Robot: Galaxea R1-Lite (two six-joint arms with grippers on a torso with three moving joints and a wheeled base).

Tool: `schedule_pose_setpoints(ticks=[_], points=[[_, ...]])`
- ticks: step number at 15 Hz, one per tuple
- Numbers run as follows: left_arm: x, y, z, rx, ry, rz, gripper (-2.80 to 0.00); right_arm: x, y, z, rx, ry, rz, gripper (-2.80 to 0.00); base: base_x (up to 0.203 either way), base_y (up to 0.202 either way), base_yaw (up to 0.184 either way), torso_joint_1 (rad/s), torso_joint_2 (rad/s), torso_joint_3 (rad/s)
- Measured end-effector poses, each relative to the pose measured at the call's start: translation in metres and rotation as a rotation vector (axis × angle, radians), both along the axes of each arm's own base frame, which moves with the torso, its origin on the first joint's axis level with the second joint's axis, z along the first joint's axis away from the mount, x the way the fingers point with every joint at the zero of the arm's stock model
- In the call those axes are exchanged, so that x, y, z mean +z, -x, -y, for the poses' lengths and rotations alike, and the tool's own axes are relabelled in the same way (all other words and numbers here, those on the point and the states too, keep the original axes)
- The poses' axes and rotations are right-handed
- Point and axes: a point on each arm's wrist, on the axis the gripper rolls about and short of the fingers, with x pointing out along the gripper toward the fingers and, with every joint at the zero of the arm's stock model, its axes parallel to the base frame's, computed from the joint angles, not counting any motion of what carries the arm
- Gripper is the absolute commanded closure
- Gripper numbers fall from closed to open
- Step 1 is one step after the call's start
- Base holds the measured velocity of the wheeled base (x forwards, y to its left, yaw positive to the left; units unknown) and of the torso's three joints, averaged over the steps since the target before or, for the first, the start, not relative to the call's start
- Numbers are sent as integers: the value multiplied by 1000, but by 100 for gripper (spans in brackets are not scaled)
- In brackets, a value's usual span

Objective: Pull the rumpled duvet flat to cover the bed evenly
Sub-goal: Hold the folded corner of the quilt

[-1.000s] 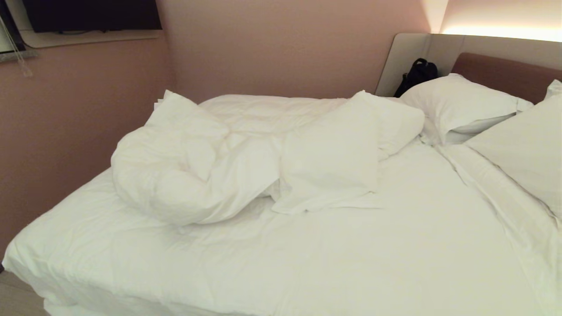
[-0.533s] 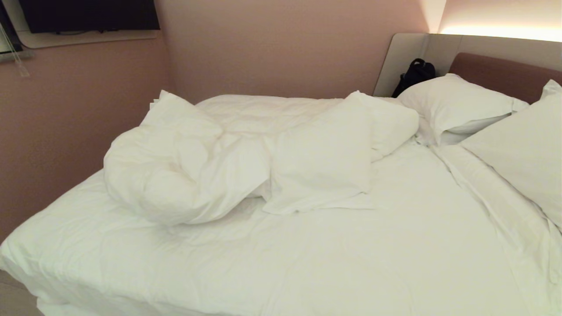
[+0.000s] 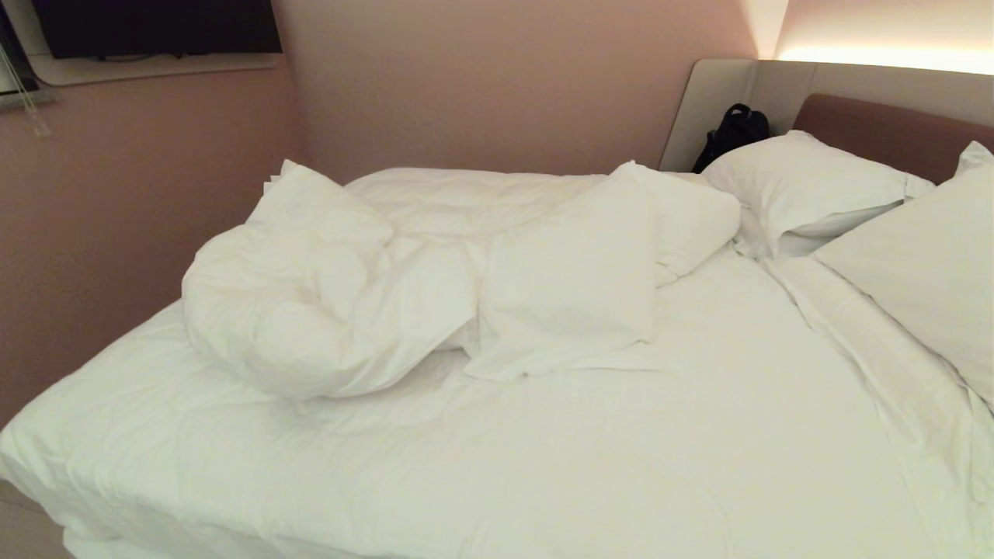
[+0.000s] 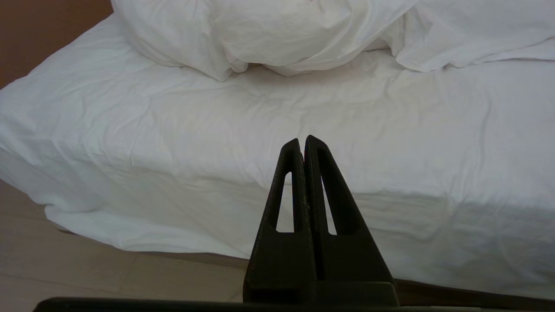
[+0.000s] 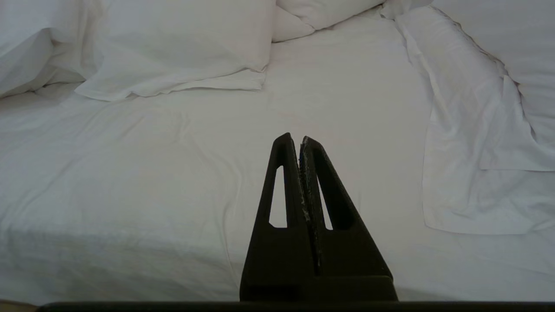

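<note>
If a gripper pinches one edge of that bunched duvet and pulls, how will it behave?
The duvet is puffy and deeply creased, so it will likely drape limp, not slide as a slab. Heaped in folds toward the bed's far side, it probably unrolls unevenly. Its bulk suggests noticeable drag on the sheet.

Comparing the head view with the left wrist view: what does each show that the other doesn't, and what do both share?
Only the head view shows the headboard, the pillows against it, a black bag in the corner, the pink wall and a dark screen. Only the left wrist view shows the left gripper, shut and short of the bed, the drop of the bed's near side and the floor. Both show the bunched duvet lying on the sheet.
</note>
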Motion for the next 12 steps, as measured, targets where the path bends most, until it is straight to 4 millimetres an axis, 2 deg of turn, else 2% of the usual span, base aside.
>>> schedule_pose_setpoints(ticks=[12], points=[[0,0,0,0,0,0,0,0,0,0,-3,3,-2,0,0,0,0,0,0,0]])
